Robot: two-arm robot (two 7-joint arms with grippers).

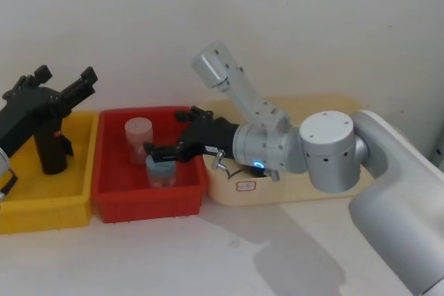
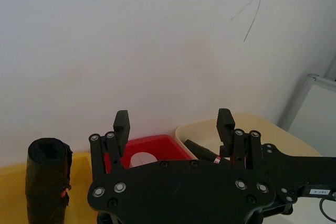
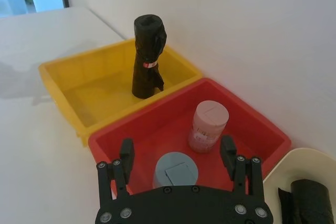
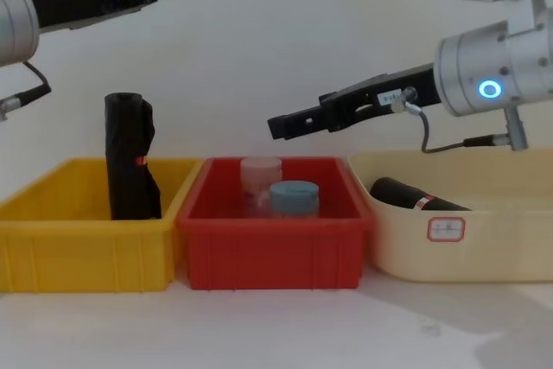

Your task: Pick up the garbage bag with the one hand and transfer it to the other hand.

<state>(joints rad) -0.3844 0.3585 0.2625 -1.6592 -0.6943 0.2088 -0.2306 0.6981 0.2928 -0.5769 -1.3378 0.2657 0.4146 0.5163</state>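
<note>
The garbage bag [image 4: 416, 197], a smooth black roll with a small red-and-white label, lies in the cream bin [image 4: 505, 248]; it also shows as the garbage bag [image 2: 202, 150] and the garbage bag [image 3: 308, 201] in the wrist views. My right gripper [image 4: 278, 125], on the blue-ringed arm, hovers open over the red bin [image 4: 268, 252], left of the garbage bag and apart from it. From above, the right gripper [image 1: 166, 133] holds nothing. My left gripper [image 1: 66, 75] is raised open above the yellow bin [image 1: 41, 202], far from the bag.
A rumpled black roll [image 4: 130, 157] with a red dot stands upright in the yellow bin. The red bin holds a pink-lidded jar [image 3: 208, 125] and a blue-lidded jar [image 3: 175, 169]. The three bins stand side by side against a white wall; bare table lies in front.
</note>
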